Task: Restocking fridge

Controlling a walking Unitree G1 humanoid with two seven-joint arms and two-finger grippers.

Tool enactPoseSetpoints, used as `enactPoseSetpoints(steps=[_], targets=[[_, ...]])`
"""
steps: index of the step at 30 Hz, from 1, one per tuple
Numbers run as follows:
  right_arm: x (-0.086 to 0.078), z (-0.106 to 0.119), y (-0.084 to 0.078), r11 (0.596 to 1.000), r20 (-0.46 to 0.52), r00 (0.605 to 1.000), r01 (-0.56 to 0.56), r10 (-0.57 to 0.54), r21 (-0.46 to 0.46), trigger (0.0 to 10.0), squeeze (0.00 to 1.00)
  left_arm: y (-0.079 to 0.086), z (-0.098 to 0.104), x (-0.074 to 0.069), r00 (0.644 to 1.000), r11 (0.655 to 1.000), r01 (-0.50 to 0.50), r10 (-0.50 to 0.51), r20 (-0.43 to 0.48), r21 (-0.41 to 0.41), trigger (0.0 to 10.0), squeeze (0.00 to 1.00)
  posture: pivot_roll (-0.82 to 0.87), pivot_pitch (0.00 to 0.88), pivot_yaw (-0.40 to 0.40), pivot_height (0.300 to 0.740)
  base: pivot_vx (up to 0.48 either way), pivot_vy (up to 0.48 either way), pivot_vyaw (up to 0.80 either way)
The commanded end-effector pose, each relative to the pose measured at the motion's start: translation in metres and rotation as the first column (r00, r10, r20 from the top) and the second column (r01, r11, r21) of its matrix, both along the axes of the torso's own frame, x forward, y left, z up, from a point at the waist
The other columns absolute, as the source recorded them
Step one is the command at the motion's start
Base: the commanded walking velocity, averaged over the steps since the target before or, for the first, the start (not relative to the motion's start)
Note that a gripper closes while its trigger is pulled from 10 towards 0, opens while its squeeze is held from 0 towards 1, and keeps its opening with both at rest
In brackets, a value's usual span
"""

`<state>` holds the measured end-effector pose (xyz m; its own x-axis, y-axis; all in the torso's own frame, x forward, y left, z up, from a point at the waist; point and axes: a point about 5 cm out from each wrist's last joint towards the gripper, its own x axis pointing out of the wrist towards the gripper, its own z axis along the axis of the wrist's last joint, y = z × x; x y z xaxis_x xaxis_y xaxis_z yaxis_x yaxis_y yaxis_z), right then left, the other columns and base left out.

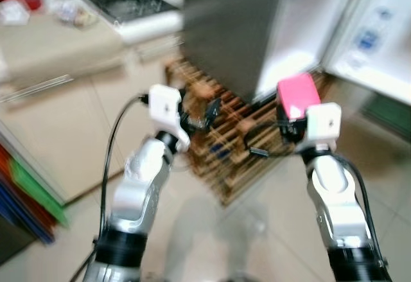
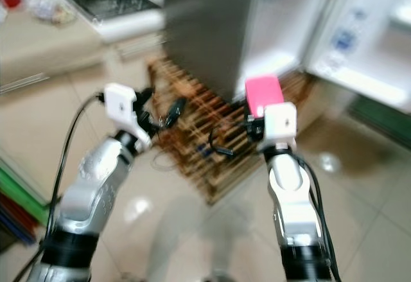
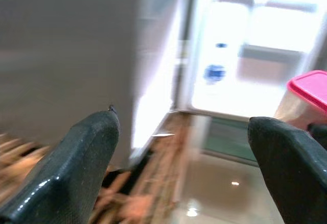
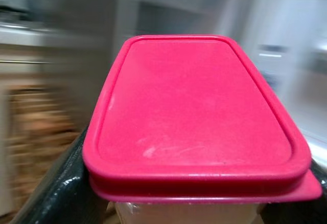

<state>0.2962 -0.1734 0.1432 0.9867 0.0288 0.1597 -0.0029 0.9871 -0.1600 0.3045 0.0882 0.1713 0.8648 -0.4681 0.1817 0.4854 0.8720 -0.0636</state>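
While the left pincer (image 1: 204,116) gapes, the right pincer (image 4: 168,193) apparently pinches a translucent pink-lidded tub (image 4: 196,127).

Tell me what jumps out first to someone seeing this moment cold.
The pink-lidded box stands out, held in the right end effector and raised toward the open, brightly lit fridge ahead on the right. The left end effector hangs open and empty beside it, above a wooden rack standing on the floor at the fridge's foot. Everything is motion-blurred.
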Motion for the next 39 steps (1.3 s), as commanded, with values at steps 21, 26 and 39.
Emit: enactPoseSetpoints(steps=[21, 26, 39], targets=[[0.003, 0.0, -0.003, 0.999, -0.001, 0.999, 0.039, -0.039, -0.004, 10.0, 0.0, 0.014, -0.009, 0.012, 0.988, 0.989, -0.144, 0.145, -0.047, 0.02, 10.0, 0.0, -0.04, 0.0, 0.011, 0.74, 0.194, -0.268, -0.23], [0.003, -0.001, -0.002, 0.999, -0.005, 0.999, 0.04, -0.04, -0.006, 10.0, 0.0, 0.018, -0.011, 0.015, 0.98, 0.981, -0.189, 0.191, -0.061, 0.033, 10.0, 0.0, -0.04, 0.0, 0.012, 0.74, 0.412, -0.153, 0.0], [0.002, -0.002, -0.004, 0.998, -0.001, 0.998, 0.061, -0.061, -0.006, 10.0, 0.0, 0.03, -0.018, 0.019, 0.956, 0.963, -0.267, 0.27, -0.114, 0.035, 10.0, 0.0, -0.04, 0.0, 0.017, 0.74, 0.468, 0.0, 0.0]])
